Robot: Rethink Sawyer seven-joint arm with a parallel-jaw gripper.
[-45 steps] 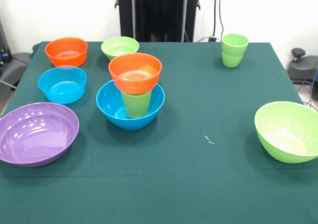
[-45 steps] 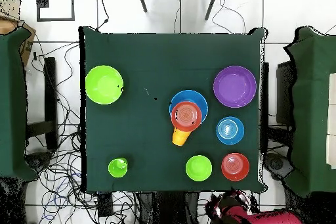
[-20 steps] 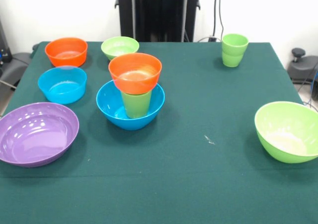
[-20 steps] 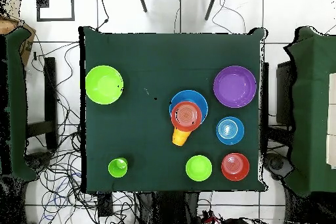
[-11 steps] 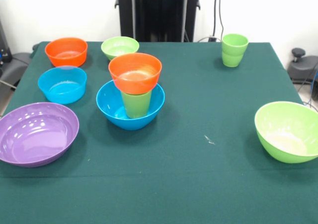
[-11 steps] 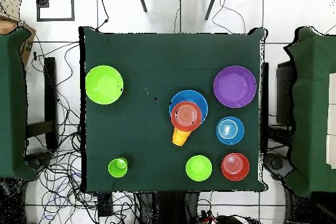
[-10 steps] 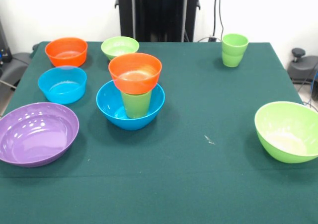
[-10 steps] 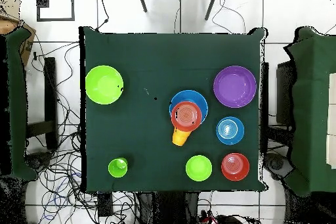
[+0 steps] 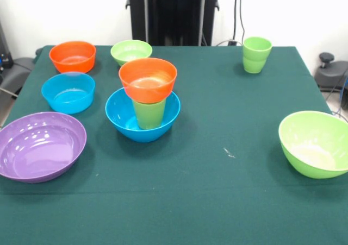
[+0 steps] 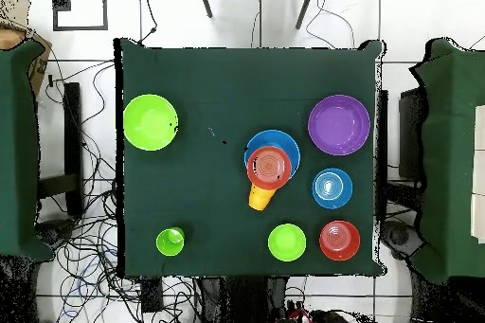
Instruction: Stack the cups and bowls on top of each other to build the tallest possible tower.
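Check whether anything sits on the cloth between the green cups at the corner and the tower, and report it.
Nothing visible does. In the front view the cloth between the green cups and the tower is bare; the small lime bowl sits off to the side. The gripper's fingertips show at the top edge of the front view.

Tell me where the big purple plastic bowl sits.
Front view: the big purple plastic bowl sits at the table's near left corner, beside the light blue bowl.

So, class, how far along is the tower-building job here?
Done: a three-piece tower stands, blue bowl, green cup, orange bowl on top. In hand: nothing; the gripper is open. Left: the purple bowl, light blue bowl, second orange bowl, two lime bowls and the green cups.
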